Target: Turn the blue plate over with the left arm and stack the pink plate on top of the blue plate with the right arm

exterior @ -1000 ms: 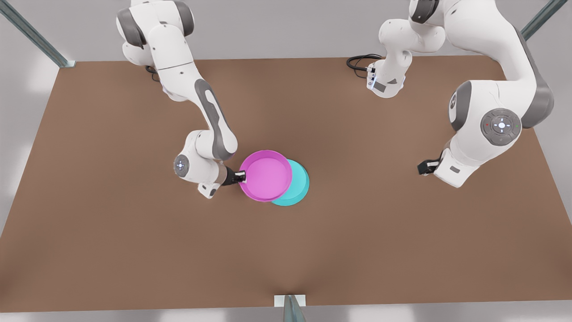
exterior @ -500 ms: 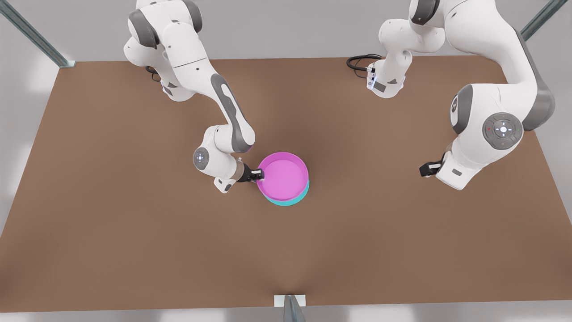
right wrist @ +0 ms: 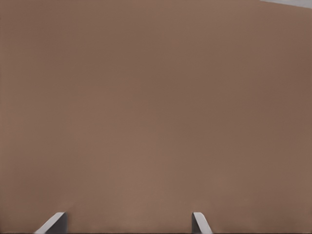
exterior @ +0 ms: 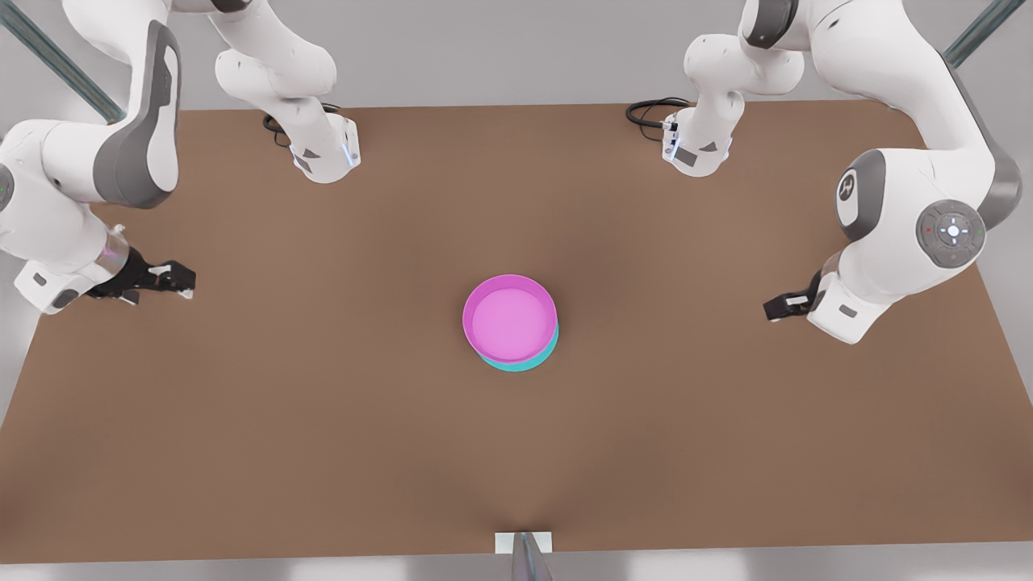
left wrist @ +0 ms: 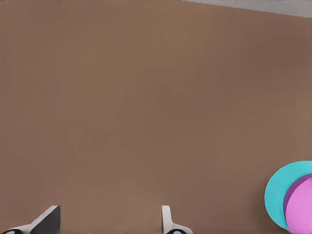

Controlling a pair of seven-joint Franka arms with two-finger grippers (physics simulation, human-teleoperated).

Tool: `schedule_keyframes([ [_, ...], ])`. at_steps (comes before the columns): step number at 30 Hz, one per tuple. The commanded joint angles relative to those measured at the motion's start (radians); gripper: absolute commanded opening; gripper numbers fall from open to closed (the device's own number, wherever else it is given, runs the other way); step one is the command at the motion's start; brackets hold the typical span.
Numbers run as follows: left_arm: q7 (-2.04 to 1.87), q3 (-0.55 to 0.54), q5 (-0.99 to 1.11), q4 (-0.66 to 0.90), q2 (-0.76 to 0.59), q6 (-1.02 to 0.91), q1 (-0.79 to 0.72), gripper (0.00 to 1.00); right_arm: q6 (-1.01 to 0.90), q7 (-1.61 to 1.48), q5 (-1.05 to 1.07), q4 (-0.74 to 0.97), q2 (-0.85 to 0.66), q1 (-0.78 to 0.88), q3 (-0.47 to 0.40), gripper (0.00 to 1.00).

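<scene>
The pink plate sits rim up on top of the blue plate at the table's middle; only a turquoise crescent of the blue one peeks out below it. The blue plate and pink plate also show at the edge of the left wrist view. My right gripper hovers open and holds nothing, far off at the front view's left; its fingers spread wide over bare table. My left gripper waits open at the front view's right, apart from the stack, fingers wide.
The brown table stretches all round the stack. Both arm bases stand at the far edge, one with a black cable loop. A metal post rises at the near edge.
The right gripper carried the pink plate over the blue plate, let it go and drew far back to the front view's left. The left arm barely shifted.
</scene>
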Motion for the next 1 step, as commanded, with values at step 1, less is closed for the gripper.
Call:
schedule_keyframes([
  [1,0.001,0.000,-0.016,0.000,0.000,0.001,0.000,1.00,0.000,0.000,0.000,0.000,0.000,-0.011,0.000,1.00],
])
